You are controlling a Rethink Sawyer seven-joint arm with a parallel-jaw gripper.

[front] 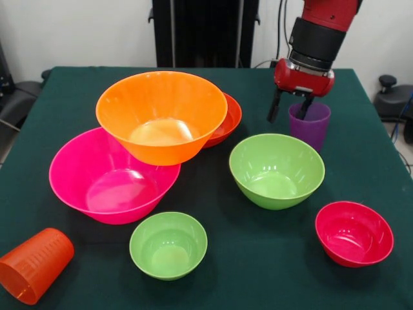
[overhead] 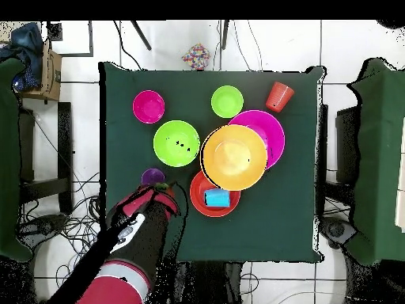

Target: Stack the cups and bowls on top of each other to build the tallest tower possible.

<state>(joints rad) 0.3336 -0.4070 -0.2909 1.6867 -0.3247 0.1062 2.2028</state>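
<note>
My gripper [front: 288,117] is open at the purple cup [front: 311,129], which stands upright at the back right. One finger [front: 304,107] reaches inside its mouth and the other hangs outside its left wall. The large orange bowl [front: 161,116] rests tilted on the large pink bowl [front: 106,177] and the shallow red-orange bowl [front: 230,118]. From above, a blue cup [overhead: 217,198] lies inside the red-orange bowl [overhead: 198,204], and the purple cup [overhead: 152,176] peeks out beside the arm. An orange cup [front: 32,266] lies on its side at the front left.
A medium green bowl [front: 276,169] sits just in front of the purple cup. A small green bowl [front: 168,244] and a small crimson bowl [front: 354,232] stand apart near the front edge. The dark green table [front: 258,271] fills only part of the view.
</note>
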